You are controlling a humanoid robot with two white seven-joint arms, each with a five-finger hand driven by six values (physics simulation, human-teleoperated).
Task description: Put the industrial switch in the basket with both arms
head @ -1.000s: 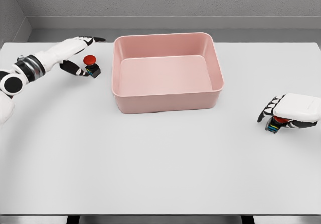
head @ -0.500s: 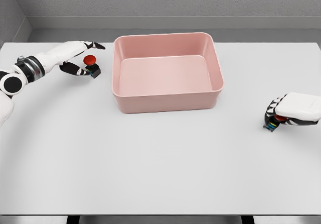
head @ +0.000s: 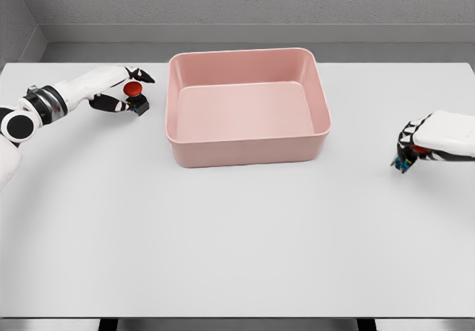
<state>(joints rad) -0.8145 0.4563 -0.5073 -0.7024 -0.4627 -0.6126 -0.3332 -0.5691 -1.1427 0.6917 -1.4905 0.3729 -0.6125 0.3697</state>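
A pink basket (head: 245, 151) stands at the table's back middle. Just left of it, a small industrial switch (head: 134, 99) with a red button rests on the table. My left hand (head: 126, 90) reaches over it, one finger stretched above the button and the thumb low on its left side, still spread. At the far right, my right hand (head: 408, 154) is curled around a second switch (head: 404, 163); only its dark base and a bit of red show under the fingers. That switch looks raised off the table.
The white table (head: 237, 242) stretches wide in front of the basket. A grey wall runs behind the table's far edge.
My right hand has closed on its switch and risen with it toward the back. My left hand's fingers have drawn lower and closer around the other switch, which has not moved.
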